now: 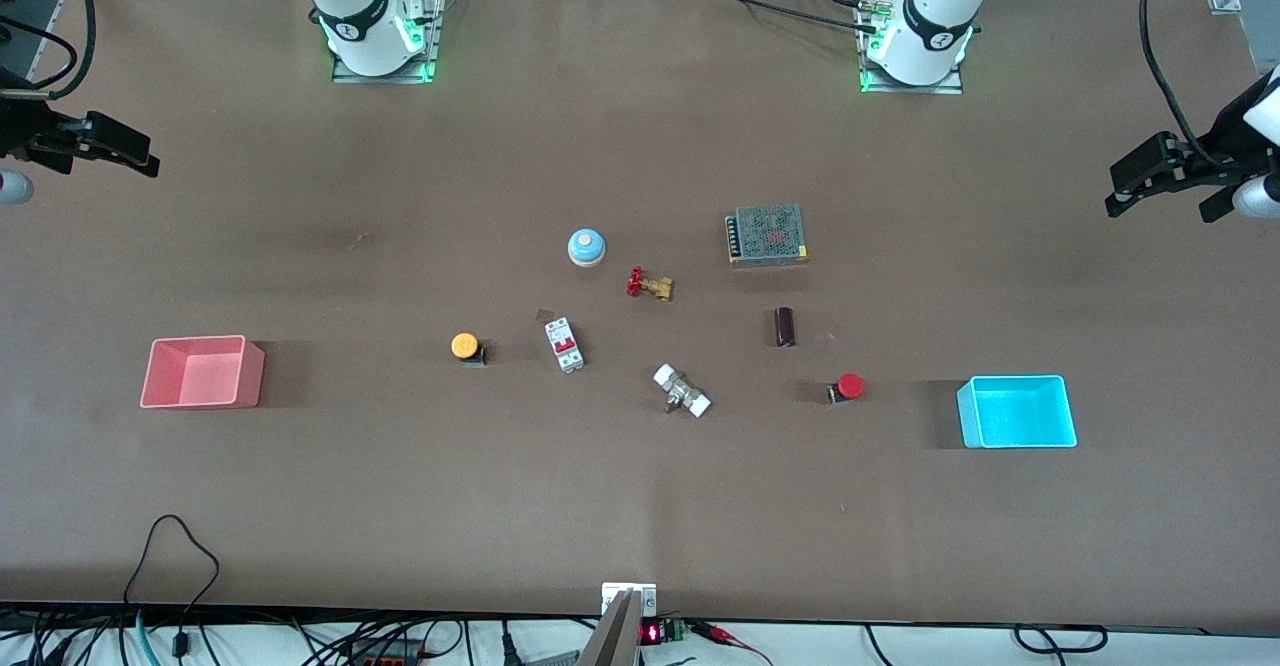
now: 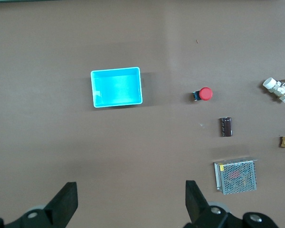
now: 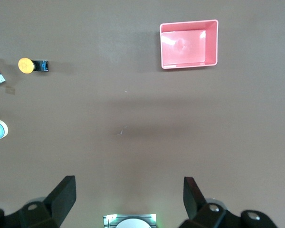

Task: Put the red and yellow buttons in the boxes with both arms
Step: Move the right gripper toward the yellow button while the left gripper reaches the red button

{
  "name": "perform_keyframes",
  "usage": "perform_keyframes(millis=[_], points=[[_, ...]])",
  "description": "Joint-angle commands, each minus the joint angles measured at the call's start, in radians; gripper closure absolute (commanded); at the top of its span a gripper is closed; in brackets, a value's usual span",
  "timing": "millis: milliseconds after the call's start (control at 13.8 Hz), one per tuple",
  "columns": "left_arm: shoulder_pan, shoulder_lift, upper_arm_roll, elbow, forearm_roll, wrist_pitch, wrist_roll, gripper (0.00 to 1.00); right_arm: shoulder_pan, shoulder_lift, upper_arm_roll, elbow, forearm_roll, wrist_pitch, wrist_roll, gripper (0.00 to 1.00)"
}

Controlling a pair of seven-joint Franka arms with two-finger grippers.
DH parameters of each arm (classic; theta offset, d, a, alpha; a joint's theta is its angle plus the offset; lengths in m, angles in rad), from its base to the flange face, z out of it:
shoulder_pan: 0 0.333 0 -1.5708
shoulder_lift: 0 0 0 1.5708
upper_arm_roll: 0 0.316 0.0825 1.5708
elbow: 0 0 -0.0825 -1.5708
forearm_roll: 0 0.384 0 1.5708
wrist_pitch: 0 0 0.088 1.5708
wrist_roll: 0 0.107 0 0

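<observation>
The orange-yellow button [image 1: 465,347] lies on its side on the table, between the salmon pink box [image 1: 200,372] and the middle clutter. The red button [image 1: 848,387] lies on its side beside the cyan box [image 1: 1018,412]. Both boxes are empty. My right gripper [image 1: 110,158] is open and empty, up in the air over the right arm's end of the table. Its wrist view shows its own fingers [image 3: 61,197], the yellow button [image 3: 25,65] and the pink box [image 3: 189,43]. My left gripper [image 1: 1158,208] is open and empty over the left arm's end. Its wrist view shows the red button [image 2: 205,94] and the cyan box [image 2: 116,87].
Mid-table clutter: a blue dome on a beige ring [image 1: 587,247], a brass valve with a red handle [image 1: 650,284], a white circuit breaker [image 1: 564,344], a white-ended fitting [image 1: 682,391], a dark cylinder [image 1: 785,327] and a mesh-covered power supply [image 1: 768,235].
</observation>
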State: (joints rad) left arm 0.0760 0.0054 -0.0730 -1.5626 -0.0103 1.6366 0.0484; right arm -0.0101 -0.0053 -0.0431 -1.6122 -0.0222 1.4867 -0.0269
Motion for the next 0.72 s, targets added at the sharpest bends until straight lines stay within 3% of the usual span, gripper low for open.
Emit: perform_keyframes(millis=[0, 362, 652], points=[[0.008, 0.01, -0.005, 0.024, -0.019, -0.017, 0.011, 0.0, -0.007, -0.051, 0.008, -0.044, -0.001, -0.019, 0.001, 0.0], [0.001, 0.076, -0.007, 0.022, -0.019, 0.051, 0.011, 0.0, 0.048, 0.031, 0.011, -0.054, -0.001, 0.024, 0.001, 0.0], [-0.013, 0.175, -0.025, 0.021, -0.019, 0.124, -0.004, 0.0, 0.129, 0.218, 0.011, -0.083, 0.008, 0.251, 0.002, 0.0]])
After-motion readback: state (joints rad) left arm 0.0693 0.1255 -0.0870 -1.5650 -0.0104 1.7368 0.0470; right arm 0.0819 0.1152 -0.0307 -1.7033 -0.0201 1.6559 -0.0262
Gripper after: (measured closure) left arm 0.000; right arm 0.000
